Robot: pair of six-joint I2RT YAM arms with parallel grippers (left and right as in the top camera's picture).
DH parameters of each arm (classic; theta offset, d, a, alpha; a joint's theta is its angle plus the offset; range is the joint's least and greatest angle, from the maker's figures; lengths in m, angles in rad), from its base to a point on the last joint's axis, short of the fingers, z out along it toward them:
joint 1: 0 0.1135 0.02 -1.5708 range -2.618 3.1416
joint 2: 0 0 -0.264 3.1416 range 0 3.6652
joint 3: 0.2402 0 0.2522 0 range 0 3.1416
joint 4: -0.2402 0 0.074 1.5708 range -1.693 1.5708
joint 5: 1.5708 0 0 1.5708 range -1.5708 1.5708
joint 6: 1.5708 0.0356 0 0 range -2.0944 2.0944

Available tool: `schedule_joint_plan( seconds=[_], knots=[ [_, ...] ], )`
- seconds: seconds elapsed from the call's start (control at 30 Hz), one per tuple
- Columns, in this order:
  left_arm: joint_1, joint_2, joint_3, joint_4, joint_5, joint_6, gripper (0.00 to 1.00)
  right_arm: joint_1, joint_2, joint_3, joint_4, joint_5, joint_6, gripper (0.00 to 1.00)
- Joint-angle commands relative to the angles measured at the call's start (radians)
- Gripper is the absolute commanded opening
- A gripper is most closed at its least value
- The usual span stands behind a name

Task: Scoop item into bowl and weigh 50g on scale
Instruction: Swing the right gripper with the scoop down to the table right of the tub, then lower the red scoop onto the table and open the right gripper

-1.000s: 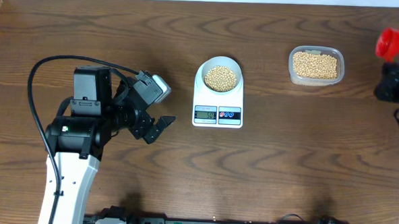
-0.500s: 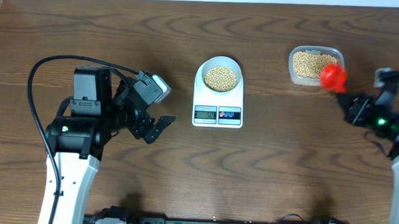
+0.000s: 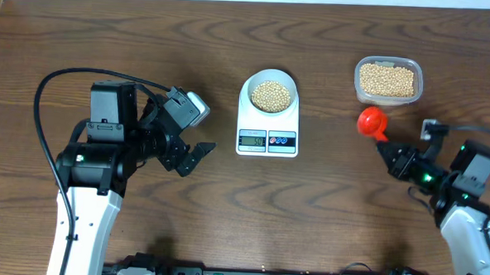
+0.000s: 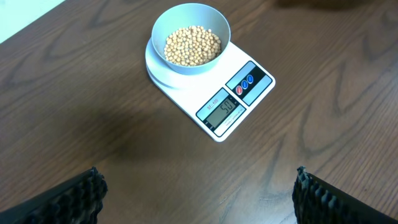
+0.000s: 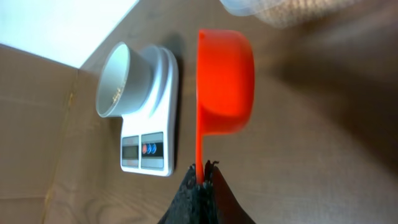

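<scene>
Atop scale (image 3: 267, 140), bean-filled bowl (image 3: 271, 73) (tub (image 3: 387, 101) too), left jaws wide, right jaws gripping scoop (image 3: 372, 121)

1 clear plastic tub (image 3: 387, 81) stands on the far right part of the brown wooden table (image 3: 226, 195). 1 red scoop (image 3: 372, 121) is near it, not touching.

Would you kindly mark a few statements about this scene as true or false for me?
1. The bowl stands on the scale with beans in it. True.
2. The right gripper holds nothing. False: it is shut on the handle of the red scoop.
3. The left gripper is open and empty. True.
4. The clear tub is empty. False: it holds beans.
</scene>
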State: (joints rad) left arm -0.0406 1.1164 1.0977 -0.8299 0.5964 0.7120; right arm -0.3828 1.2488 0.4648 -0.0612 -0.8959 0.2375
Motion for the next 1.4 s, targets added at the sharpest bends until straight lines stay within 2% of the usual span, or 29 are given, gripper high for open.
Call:
schedule_joint_plan(
  seconds=[0.0, 0.3, 0.67, 1.37],
  knots=[
    [0.005, 0.002, 0.019, 0.0, 0.002, 0.013, 0.98, 0.005, 0.018, -0.073, 0.042, 0.031, 0.103, 0.01],
    [0.005, 0.002, 0.019, 0.0, 0.002, 0.013, 0.98, 0.005, 0.108, -0.134, 0.16, 0.051, 0.22, 0.01],
    [0.005, 0.002, 0.019, 0.0, 0.002, 0.013, 0.98, 0.005, 0.245, -0.133, 0.251, 0.048, 0.278, 0.09],
    [0.005, 0.002, 0.019, 0.0, 0.002, 0.013, 0.98, 0.005, 0.25, -0.133, 0.269, 0.048, 0.301, 0.74]
  ],
)
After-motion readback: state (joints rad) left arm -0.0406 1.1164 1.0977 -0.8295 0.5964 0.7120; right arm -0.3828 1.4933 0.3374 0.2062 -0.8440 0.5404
